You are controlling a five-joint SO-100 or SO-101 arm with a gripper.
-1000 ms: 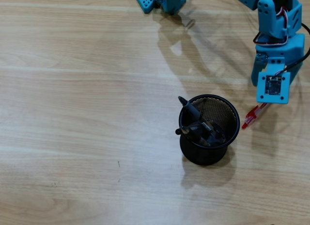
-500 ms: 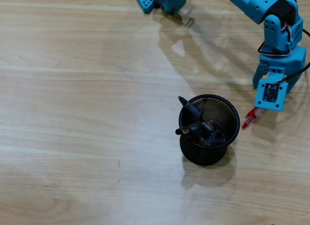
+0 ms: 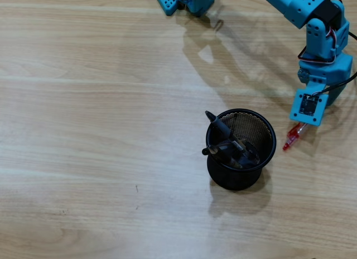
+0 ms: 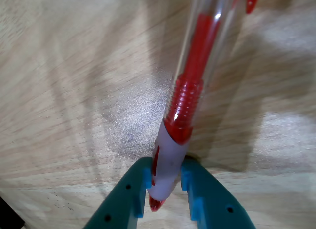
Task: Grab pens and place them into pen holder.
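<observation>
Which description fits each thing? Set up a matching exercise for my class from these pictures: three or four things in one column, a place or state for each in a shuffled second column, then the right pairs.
Things:
1. red-and-clear pen
2. pen holder
3. dark pens
4. gripper

Places or states:
A. leaning inside the mesh cup
B. standing upright on the wooden table
C. pinched at one end between two blue fingers
D. closed around a pen's end

Pairs: 1-C, 2-B, 3-A, 4-D

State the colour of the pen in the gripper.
Red and clear pen, best seen in the wrist view.
</observation>
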